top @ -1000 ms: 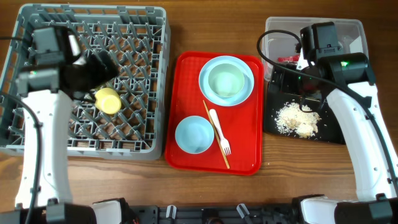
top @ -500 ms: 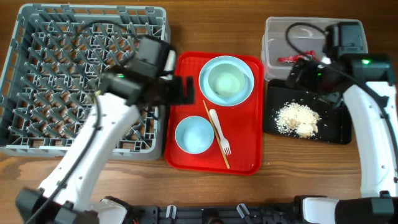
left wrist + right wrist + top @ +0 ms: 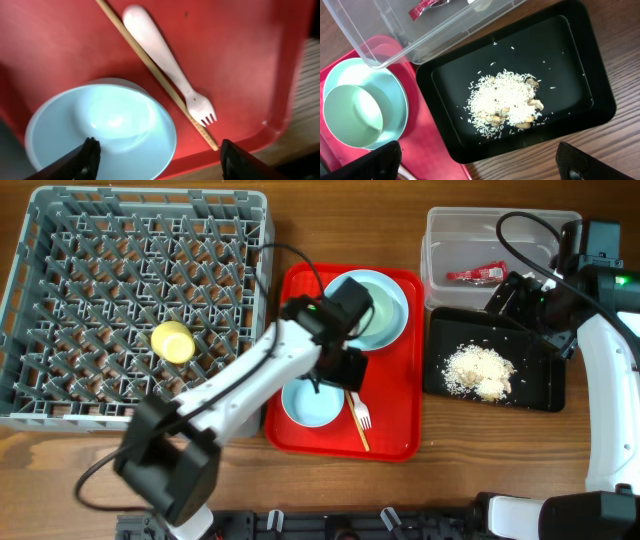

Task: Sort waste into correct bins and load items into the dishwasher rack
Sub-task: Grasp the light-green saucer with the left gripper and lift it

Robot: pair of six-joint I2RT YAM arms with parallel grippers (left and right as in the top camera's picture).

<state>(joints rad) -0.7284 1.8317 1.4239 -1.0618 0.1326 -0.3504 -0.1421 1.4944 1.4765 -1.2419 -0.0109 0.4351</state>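
My left gripper hangs open low over the red tray, with the right side of the light blue bowl and the end of the wooden stick between its fingers. The white fork lies beside the stick. From overhead the left gripper sits between the light blue bowl and the pale blue plate holding the mint bowl. The yellow cup lies in the dishwasher rack. My right gripper is open above the black tray of food scraps. A red wrapper lies in the clear tub.
The red serving tray lies between the rack and the two bins. The black tray sits just in front of the clear tub at the right. Bare wooden table runs along the front edge.
My left arm has swung from the rack across to the red tray and down over the light blue bowl and fork. The right arm has drawn back to the right, uncovering the tub.
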